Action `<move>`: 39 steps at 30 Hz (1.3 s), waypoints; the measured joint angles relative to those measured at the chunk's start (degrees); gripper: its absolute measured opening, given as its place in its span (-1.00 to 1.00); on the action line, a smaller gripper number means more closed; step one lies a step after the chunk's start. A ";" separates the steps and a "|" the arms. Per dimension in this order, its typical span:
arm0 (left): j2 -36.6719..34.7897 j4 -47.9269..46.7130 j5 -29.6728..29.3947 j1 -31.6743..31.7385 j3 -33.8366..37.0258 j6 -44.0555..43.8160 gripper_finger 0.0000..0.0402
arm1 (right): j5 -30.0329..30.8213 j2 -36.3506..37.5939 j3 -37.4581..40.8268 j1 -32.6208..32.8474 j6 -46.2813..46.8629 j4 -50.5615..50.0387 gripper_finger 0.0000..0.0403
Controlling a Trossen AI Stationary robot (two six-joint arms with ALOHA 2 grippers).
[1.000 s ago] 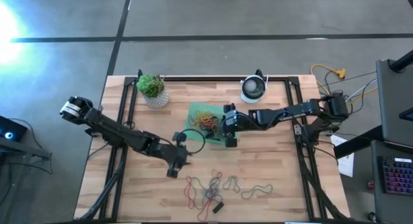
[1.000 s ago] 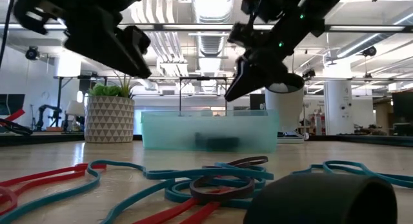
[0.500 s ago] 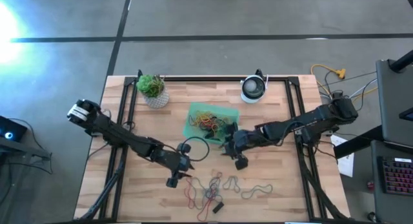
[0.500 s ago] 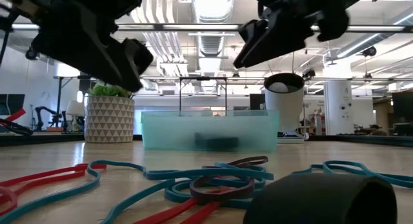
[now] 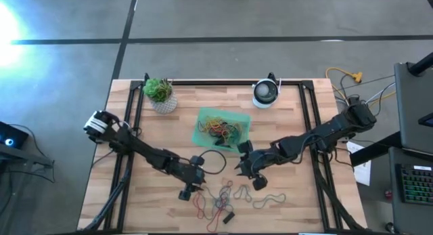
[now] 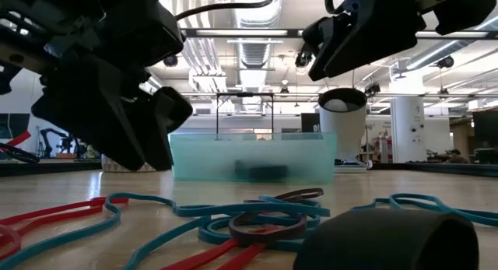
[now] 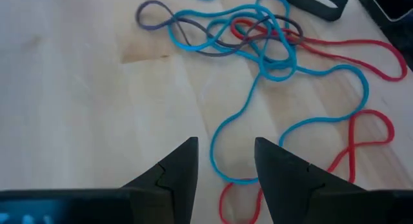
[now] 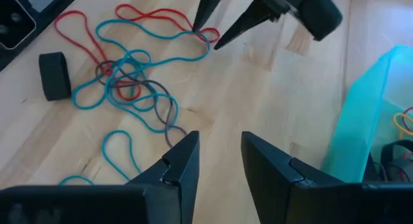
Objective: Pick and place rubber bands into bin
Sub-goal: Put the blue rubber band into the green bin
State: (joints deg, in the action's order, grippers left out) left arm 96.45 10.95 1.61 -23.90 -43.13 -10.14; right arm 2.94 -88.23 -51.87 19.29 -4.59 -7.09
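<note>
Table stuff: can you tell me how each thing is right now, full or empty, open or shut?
Bin: holds a pile of rubber bands.
Loose rubber bands: tangled on the table, outside the bin.
Left end effector: open, empty, above a blue band.
Right end effector: open, empty, above the table.

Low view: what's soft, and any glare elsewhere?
Low view: near black band and rubber bands blurred, left gripper a dark silhouette against bright ceiling lights. High view: strong glare on the floor at the left edge. Wrist views: evenly lit.
</note>
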 joint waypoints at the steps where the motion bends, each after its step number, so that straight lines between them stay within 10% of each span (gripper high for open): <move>1: 0.38 0.22 0.27 0.00 0.00 0.01 -0.32 | 0.02 0.00 0.08 0.00 0.25 0.02 -0.46; 17: 4.48 1.35 1.75 0.00 -0.20 -1.61 -0.34 | 0.20 -0.02 2.60 -0.04 1.74 2.16 -0.56; 28: 4.57 0.54 2.31 -0.04 -0.11 -1.58 -0.96 | 0.20 -0.02 2.60 -0.04 1.41 2.25 -0.63; 39: 2.30 -0.55 -0.04 -0.15 -1.58 3.04 -1.00 | 0.17 -0.02 2.60 -0.04 1.21 2.17 -0.66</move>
State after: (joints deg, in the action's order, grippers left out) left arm 98.74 10.40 1.57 -24.05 -44.71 -7.10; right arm 3.11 -88.25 -49.28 19.25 -3.38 -4.93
